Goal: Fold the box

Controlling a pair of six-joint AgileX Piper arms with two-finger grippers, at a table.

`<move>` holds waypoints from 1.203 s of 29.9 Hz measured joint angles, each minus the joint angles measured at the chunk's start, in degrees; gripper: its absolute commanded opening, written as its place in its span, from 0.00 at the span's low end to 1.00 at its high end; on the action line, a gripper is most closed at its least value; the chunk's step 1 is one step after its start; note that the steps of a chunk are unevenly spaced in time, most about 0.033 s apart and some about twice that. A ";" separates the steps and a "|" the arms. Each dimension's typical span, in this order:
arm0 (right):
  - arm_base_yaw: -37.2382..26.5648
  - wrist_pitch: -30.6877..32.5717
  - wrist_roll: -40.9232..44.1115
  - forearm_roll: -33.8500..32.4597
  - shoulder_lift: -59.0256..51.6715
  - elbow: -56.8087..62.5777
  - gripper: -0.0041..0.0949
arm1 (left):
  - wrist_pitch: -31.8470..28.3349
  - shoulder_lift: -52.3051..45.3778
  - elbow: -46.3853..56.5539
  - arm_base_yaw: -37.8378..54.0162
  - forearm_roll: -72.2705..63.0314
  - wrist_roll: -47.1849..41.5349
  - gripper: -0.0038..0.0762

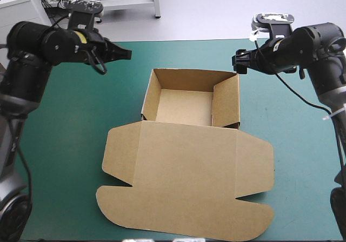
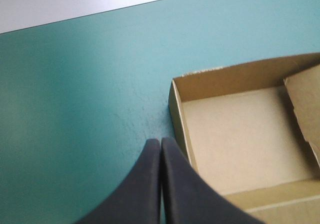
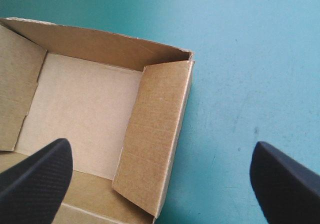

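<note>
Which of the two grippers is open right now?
The right gripper: its black fingers stand wide apart, a wall of the box showing between them. The left gripper is shut, its tips meeting in one point.

Legible text, labels, brands, numbers, signs: none. Open tray of plain brown corrugated board (image 1: 184, 107): bare faces in all three views. Teal-green table cover (image 1: 65, 145): unmarked. Small yellow patch (image 1: 81, 37) on the black left arm (image 1: 38, 39): too small to read.
</note>
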 measured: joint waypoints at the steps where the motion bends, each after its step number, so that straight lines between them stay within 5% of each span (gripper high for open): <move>1: 0.00 0.00 -0.07 0.00 -0.65 0.00 0.92 | 0.00 -2.39 2.61 0.00 0.00 0.31 0.01; 21: 0.00 0.00 2.50 -0.43 13.17 0.00 0.92 | 0.05 -50.37 52.29 0.00 4.15 2.59 0.01; 36: 0.00 -0.17 6.07 2.93 20.46 0.06 0.92 | -0.20 -69.73 72.52 0.00 4.26 2.65 0.01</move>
